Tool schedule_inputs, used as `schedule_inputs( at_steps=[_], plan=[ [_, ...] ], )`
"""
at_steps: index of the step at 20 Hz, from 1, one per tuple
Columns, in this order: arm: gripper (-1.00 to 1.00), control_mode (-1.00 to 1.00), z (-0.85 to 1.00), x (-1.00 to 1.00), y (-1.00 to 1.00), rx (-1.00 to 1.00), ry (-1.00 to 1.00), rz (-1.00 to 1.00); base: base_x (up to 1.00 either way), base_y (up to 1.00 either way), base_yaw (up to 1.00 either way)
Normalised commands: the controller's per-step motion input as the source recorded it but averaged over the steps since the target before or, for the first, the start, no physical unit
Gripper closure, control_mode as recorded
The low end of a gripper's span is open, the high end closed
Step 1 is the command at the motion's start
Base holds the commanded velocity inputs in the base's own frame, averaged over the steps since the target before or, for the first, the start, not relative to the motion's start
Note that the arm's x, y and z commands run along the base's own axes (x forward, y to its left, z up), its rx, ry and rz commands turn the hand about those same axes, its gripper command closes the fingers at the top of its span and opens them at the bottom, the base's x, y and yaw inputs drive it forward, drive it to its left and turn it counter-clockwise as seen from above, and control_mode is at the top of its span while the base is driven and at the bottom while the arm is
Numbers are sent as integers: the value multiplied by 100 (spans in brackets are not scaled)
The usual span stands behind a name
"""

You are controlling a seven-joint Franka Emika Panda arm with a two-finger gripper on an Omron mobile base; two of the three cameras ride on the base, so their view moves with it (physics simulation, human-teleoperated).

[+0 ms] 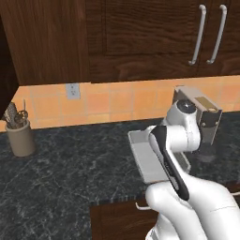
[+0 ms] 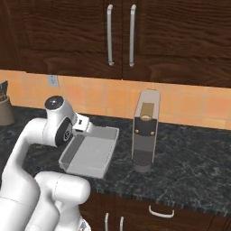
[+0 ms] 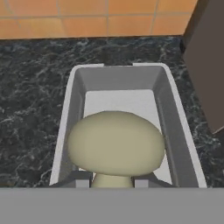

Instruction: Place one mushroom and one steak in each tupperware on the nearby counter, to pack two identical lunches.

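A pale beige mushroom sits cap-up between my fingertips, with my gripper shut on its stem. It hangs just over the near end of a grey rectangular tupperware, whose floor is bare. The tupperware lies on the dark speckled counter, close to its front edge. In the right base view my hand reaches over the tupperware's back left corner. The arm hides the fingers in both base views.
A tall brown coffee machine stands just right of the tupperware, also seen as the coffee machine in the left base view. A utensil crock sits far left by the tiled wall. Dark wooden cabinets hang above.
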Motion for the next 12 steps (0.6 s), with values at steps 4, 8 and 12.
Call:
schedule_inputs(
  at_steps=[4, 8, 12],
  plan=[
    [100, -100, -57, 100, -8, 1, 30, -1, 0, 0, 0],
    [100, -100, -44, 97, -13, 0, 32, -5, 0, 0, 0],
    [100, -100, -34, 72, -8, 3, 17, -2, 0, 0, 0]
  ],
)
